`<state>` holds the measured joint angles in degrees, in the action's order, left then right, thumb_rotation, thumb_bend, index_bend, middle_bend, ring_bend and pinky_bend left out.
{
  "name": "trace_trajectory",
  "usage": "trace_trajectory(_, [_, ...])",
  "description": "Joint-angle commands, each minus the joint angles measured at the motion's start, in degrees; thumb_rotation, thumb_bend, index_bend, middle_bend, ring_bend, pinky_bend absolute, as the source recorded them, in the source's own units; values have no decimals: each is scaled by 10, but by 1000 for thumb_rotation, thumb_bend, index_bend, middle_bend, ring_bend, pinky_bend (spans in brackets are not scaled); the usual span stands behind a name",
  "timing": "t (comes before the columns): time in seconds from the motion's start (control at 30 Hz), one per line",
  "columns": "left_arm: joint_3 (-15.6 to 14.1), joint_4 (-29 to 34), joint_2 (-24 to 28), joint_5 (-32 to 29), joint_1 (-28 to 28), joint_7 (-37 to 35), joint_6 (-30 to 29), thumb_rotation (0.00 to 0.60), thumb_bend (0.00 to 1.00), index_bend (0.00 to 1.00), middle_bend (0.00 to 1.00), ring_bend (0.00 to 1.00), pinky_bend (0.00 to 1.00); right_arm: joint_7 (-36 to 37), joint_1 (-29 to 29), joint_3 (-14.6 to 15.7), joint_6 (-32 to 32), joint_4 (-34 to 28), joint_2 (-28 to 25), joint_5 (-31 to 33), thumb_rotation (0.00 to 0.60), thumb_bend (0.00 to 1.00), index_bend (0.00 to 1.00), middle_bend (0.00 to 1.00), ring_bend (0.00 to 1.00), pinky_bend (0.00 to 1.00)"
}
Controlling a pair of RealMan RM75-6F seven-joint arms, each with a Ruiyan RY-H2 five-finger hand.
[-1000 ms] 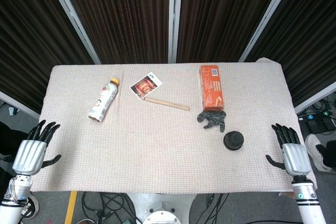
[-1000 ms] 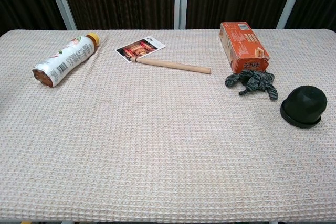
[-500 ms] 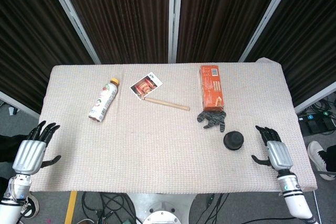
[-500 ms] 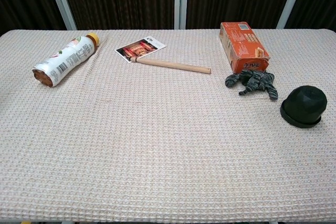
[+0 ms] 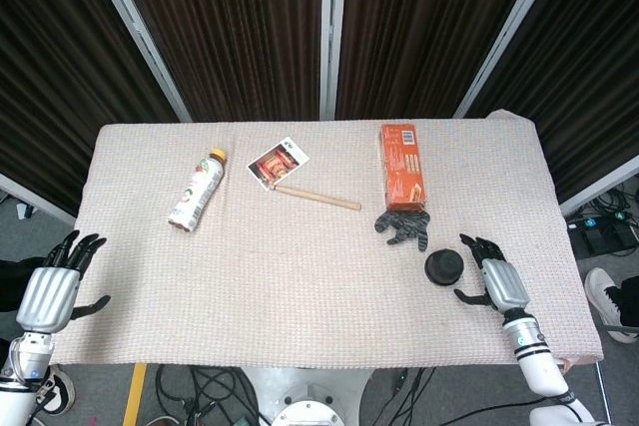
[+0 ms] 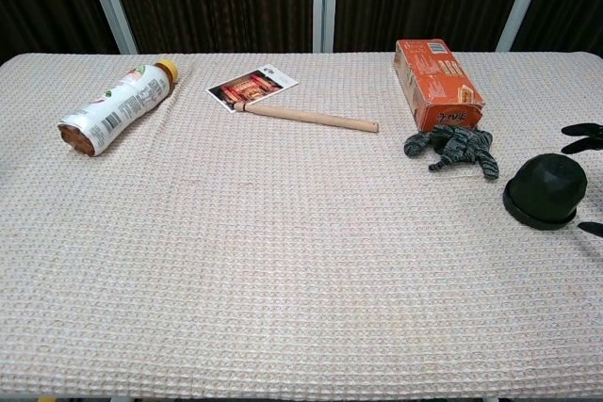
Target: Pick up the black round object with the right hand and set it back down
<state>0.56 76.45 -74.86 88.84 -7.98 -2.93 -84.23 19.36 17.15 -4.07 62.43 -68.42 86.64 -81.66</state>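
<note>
My right hand [image 5: 494, 279] sits in the lower right of the head view, just beside the black round object [image 5: 443, 266], with its fingers spread apart and holding nothing; there is a narrow gap between the fingertips and the object, so I am not touching it. In the chest view only my dark fingertips [image 6: 582, 134] show at the right edge of the frame, close to the same black round object [image 6: 545, 191], which rests flat on the cream woven tablecloth [image 5: 300, 276] at the right side. My left hand [image 5: 52, 291] is at the lower left corner of the head view, off the near left edge of the table, fingers apart and empty; the chest view does not show it. Just above the black object in the head view lies a crumpled dark grey glove [image 5: 404, 225], and touching the glove's upper end is an orange box [image 5: 400, 164] lying flat, its long side running up the frame. Left of the box, near the middle of the frame, a wooden stick [image 5: 316, 197] lies at a slant, its upper left end meeting a small picture card [image 5: 278, 164]. Further left a bottle [image 5: 197, 191] with a yellow cap lies on its side, the cap pointing toward the top of the frame.
</note>
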Motion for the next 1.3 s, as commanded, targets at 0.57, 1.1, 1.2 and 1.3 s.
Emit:
trace_trajectory(0.57, [1,-15,-5,-2,1,-14,0,600,123,143,119,0,179,-10,36,-12,-58,-20,2,33,600,101,0,159,0,0])
trace_trajectory(1.1, [2,-27,-9,-5,2,-28,1,600,123,144,119,0,179,-33,42,-7,-65,-19,6,44,600,94,0,146,0,0])
trace_trajectory(1.2, [3,-26,-10,-5,2,-28,0,600,123,144,119,0,179,-35,43,-7,-67,-17,8,46,600,98,0,150,0,0])
trace_trajectory(1.3, [3,-26,-10,-7,1,-32,3,600,123,144,119,0,179,-35,45,-7,-72,-16,10,50,600,101,0,163,0,0])
